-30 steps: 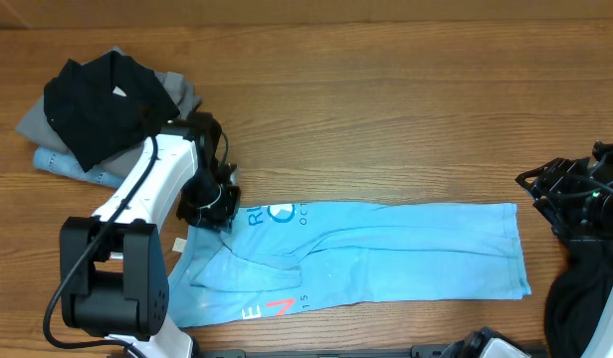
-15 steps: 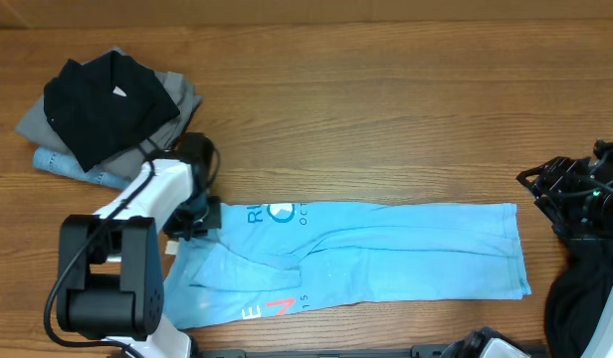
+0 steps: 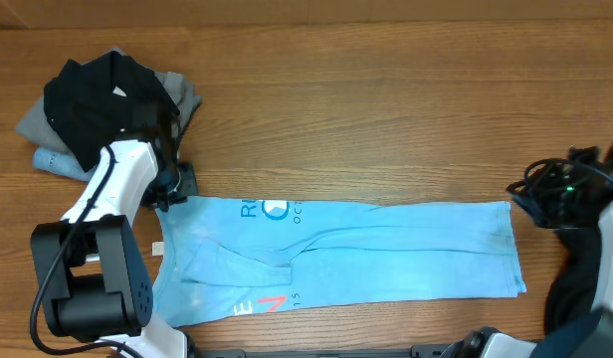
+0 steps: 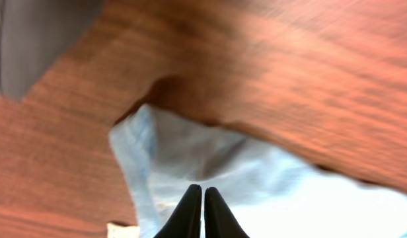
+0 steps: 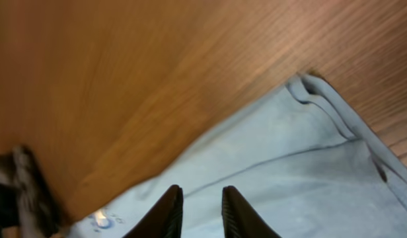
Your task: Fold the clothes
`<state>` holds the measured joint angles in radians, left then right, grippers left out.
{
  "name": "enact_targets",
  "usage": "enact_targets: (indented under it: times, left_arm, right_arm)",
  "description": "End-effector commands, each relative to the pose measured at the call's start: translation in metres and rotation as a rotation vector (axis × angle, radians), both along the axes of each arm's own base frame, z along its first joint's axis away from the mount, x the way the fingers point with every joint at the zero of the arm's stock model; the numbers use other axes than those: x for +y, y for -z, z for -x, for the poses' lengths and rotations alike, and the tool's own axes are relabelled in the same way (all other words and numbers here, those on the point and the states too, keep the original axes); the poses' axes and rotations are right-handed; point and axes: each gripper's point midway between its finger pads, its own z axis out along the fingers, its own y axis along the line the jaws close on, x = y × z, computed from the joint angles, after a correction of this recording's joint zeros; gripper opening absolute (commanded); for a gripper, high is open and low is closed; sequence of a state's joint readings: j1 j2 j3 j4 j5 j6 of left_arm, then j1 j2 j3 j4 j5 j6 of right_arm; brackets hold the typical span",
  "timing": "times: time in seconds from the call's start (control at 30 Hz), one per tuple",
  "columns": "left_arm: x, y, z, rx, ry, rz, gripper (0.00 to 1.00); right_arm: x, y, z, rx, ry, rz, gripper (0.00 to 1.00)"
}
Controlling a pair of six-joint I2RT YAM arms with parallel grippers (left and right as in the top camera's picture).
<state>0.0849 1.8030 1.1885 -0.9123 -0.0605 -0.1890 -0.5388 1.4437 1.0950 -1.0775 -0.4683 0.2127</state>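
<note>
Plainly the light blue T-shirt (image 3: 386, 249), spread as a long flat band along the table's near edge, is thin, limp and light, so it should sag and crease unless held by its corners. The left gripper (image 4: 202, 198) has its fingers pressed together, seemingly pinching the shirt's far left corner. The right gripper (image 5: 198, 210) hangs with fingers apart over the far right corner.
</note>
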Motion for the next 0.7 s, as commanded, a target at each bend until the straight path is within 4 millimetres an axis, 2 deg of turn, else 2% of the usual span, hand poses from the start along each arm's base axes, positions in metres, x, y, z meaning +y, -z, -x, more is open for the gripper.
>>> enact_targets:
  times: [0.0, 0.03, 0.17, 0.23, 0.3, 0.37, 0.43, 0.53, 0.67]
  left_arm:
    - [-0.035, -0.006, -0.013, -0.038, 0.132, 0.182, 0.08]
    - [-0.048, -0.008, -0.013, -0.045, 0.188, 0.245, 0.1]
    - [-0.079, -0.012, 0.0, -0.02, 0.339, 0.368, 0.17]
    - [-0.089, -0.009, 0.008, 0.003, 0.382, 0.374, 0.19]
    - [-0.101, 0.0, 0.017, 0.02, 0.432, 0.376, 0.2]
    - [-0.107, 0.011, 0.023, 0.025, 0.45, 0.376, 0.19]
    - [-0.108, 0.019, 0.03, 0.036, 0.446, 0.378, 0.22]
    - [-0.105, 0.03, 0.04, 0.06, 0.44, 0.365, 0.23]
    - [-0.105, 0.041, 0.034, 0.006, 0.438, 0.358, 0.22]
  right_arm:
    - [-0.003, 0.05, 0.005, 0.155, 0.069, -0.007, 0.09]
    - [-0.009, 0.069, 0.012, 0.244, 0.121, 0.015, 0.07]
    - [-0.004, 0.102, 0.018, 0.365, 0.12, -0.003, 0.05]
    - [-0.001, 0.118, 0.016, 0.391, 0.116, -0.012, 0.05]
    - [-0.002, 0.145, 0.009, 0.398, 0.175, -0.014, 0.05]
    - [-0.014, 0.163, -0.005, 0.361, 0.254, 0.023, 0.04]
    - [-0.027, 0.171, -0.019, 0.319, 0.308, 0.058, 0.04]
    - [-0.037, 0.172, -0.037, 0.247, 0.354, 0.064, 0.04]
    - [-0.038, 0.168, -0.045, 0.218, 0.35, 0.057, 0.04]
